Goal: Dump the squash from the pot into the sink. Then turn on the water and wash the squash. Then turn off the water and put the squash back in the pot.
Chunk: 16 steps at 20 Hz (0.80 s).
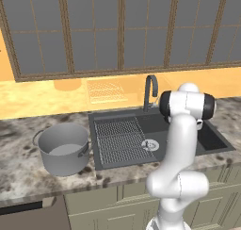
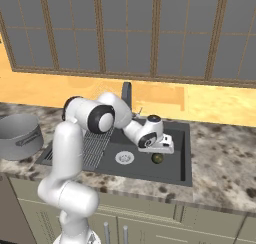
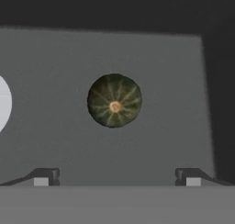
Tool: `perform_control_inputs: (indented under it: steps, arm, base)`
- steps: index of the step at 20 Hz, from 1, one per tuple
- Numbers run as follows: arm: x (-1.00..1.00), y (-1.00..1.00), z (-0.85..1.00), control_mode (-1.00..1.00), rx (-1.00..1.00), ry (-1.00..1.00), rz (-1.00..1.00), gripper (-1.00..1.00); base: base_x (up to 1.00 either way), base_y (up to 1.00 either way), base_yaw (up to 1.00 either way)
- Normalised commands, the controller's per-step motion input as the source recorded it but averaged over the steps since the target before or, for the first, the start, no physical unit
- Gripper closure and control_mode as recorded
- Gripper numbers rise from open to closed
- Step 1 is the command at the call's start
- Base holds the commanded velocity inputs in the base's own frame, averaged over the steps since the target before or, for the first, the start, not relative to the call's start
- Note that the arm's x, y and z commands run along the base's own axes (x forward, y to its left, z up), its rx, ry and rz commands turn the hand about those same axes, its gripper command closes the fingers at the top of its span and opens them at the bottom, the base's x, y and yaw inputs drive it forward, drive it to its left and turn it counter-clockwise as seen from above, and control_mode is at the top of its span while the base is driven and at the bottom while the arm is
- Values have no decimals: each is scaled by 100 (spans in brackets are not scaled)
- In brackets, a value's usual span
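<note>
The squash [image 3: 114, 100], a small dark green round lump with a pale centre, lies on the floor of the sink [image 3: 165, 140] straight below my gripper [image 3: 117, 177]. The fingertips [image 3: 46, 177] stand wide apart, open, with nothing between them. In the right base view the gripper [image 2: 159, 151] hangs just above the squash [image 2: 158, 158] in the basin of the sink [image 2: 183, 153], right of the round silver drain [image 2: 124, 157]. The grey pot [image 1: 63, 149] stands upright on the counter left of the sink [image 1: 214, 140]. I cannot see anything inside it.
A dark curved faucet [image 1: 150, 92] rises behind the sink's back rim. A ribbed draining section [image 1: 117, 139] fills the sink's left part. A speckled stone counter [image 2: 220, 158] runs on both sides. The silver drain [image 3: 3, 103] shows at the hand view's left edge.
</note>
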Motion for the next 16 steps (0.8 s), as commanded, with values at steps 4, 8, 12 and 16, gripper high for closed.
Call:
perform_control_inputs:
  steps: [4,8,12,16]
  arm:
    - [13,0,-20,-100,2,0,8,-100]
    - [20,0,-24,-100,2,0,8,-100]
    - [23,0,-22,-100,1,0,7,-100]
    - [25,-1,-26,-100,0,0,3,-100]
  base:
    - [0,0,0]
    - [0,0,0]
    - [0,0,0]
    - [0,0,0]
